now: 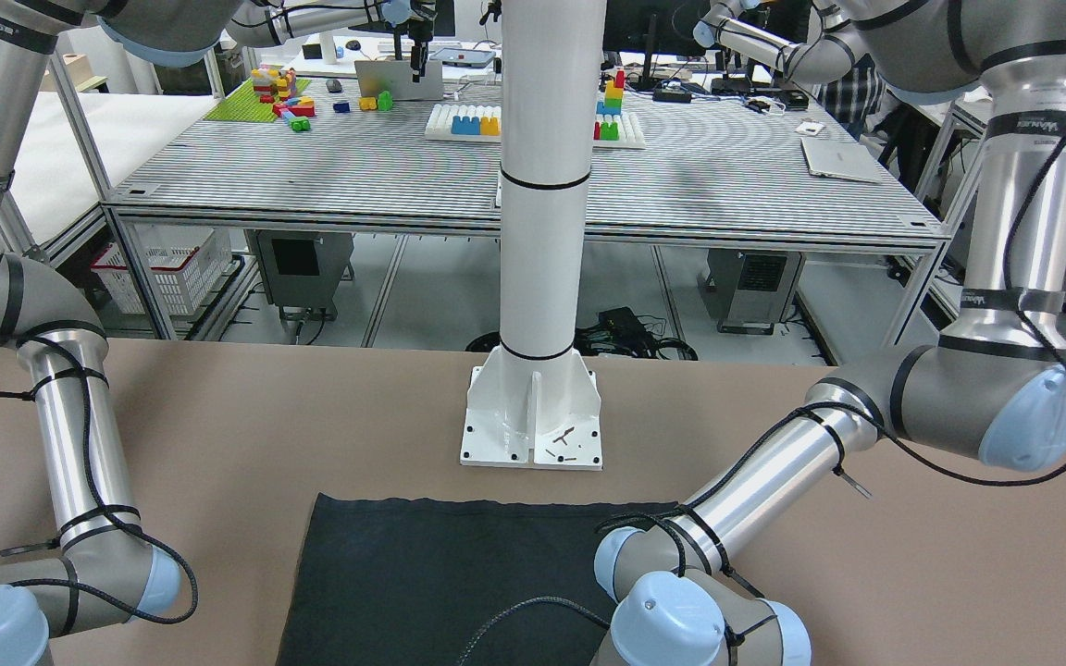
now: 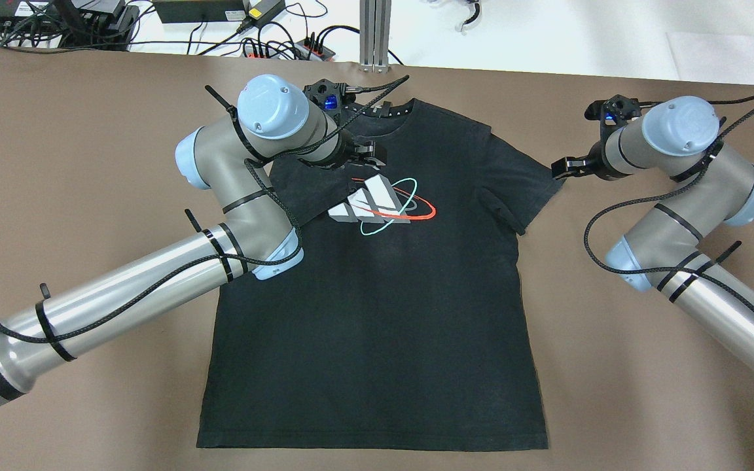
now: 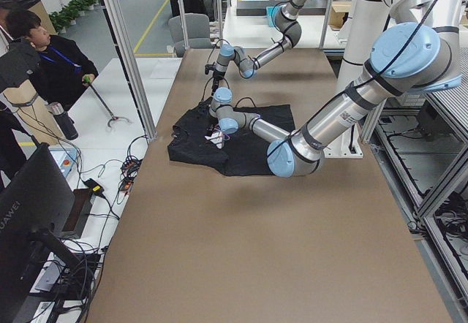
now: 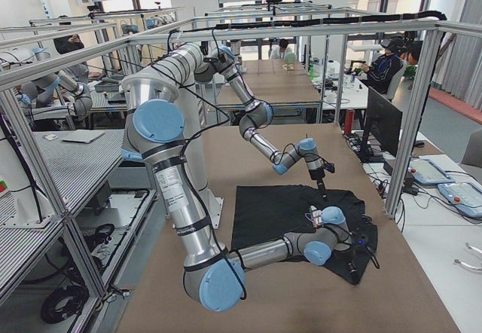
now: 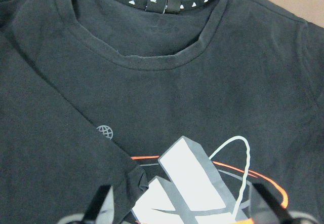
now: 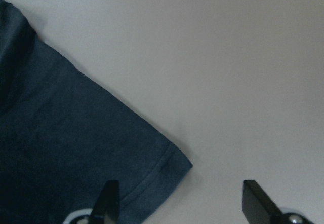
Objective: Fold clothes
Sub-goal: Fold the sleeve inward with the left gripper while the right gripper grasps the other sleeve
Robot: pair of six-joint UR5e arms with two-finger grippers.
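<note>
Overhead exterior: black T-shirt (image 2: 377, 327) flat on bench (image 2: 56, 131), one sleeve (image 2: 298, 190) folded onto chest.
Left claw (image 5: 185, 206): spread, empty, above logo (image 5: 197, 183).
Right claw (image 6: 179, 201): spread, straddling other sleeve's corner (image 6: 172, 163).
Risk: shallow edge pinch may slip, dropping that sleeve unfolded.

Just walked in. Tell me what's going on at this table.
Two robot arms are folding a black T-shirt that lies front up on the brown table. The sleeve on the robot's left is already folded in across the chest, and the left gripper hangs open over the printed logo beside it. The right gripper hovers open at the corner of the other sleeve, which lies flat and unfolded. Neither gripper holds any fabric.
</note>
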